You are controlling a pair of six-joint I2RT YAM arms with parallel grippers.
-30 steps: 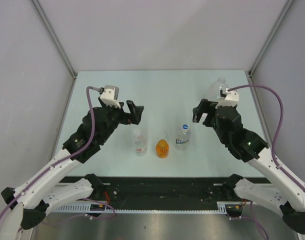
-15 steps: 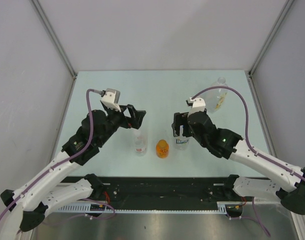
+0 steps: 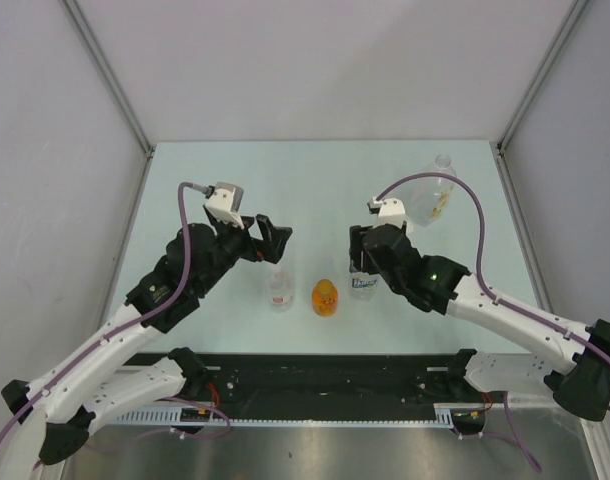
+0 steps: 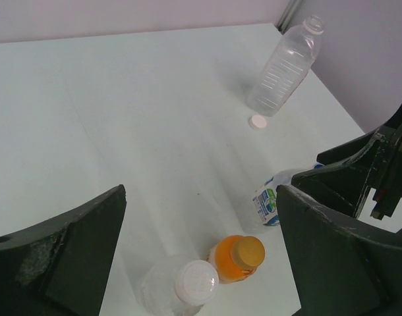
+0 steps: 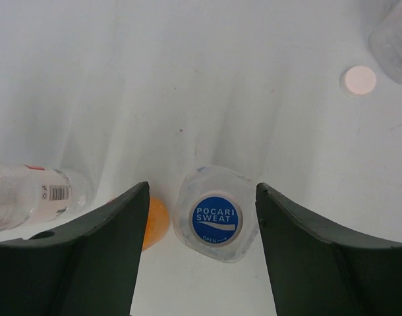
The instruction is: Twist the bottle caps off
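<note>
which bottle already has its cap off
The large clear bottle in the far right corner: its neck is open and a white cap lies beside it. The other three are all capped.

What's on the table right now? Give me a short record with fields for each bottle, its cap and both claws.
large clear plastic jug-like bottle: upright, far right, neck open
small round white plastic cap: loose on pale table by the jug's base
blue-labelled clear plastic bottle: upright, round blue cap on
small orange plastic bottle: upright, orange-brown cap on
small red-labelled clear plastic bottle: upright, white cap on
left claw: open, empty, near the red-labelled bottle
right claw: open, one finger each side of the blue-capped bottle
</note>
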